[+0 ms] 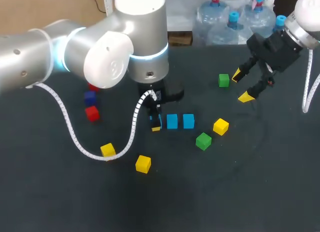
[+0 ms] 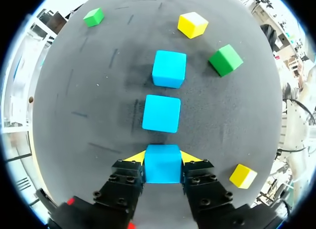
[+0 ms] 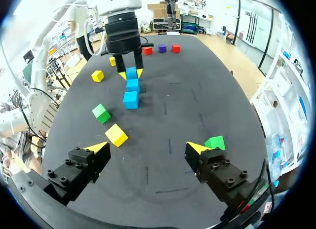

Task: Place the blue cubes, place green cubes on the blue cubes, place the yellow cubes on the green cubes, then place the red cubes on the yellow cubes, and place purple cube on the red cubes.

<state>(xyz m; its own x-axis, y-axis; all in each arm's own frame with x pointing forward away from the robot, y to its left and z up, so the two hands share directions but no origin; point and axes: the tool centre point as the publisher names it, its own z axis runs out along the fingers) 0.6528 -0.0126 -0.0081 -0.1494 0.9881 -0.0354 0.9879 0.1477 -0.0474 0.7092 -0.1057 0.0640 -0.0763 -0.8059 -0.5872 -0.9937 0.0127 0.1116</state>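
The dark counter is carrying everything. My left arm is reaching in over its middle, while my right arm is hanging over the far right corner, probably to leave the row free.

The right tool is standing wide open with nothing between its fingers, hovering near one green cube.

The left tool is pressing a finger against each side of a held blue cube, opened only to that cube's width. It is holding the cube low, though I cannot tell whether the cube is touching the counter. The cube is lining up just beside the middle blue cube and the end blue cube, so the three are forming one straight row with small gaps. To my eye, the base layer is being finished.

A second green cube and a yellow cube are lying near the row's end, handy for the next layers. Two more yellow cubes are sitting on the near left. Two red cubes, with the purple cube between them, are waiting well apart, since they are needed last.
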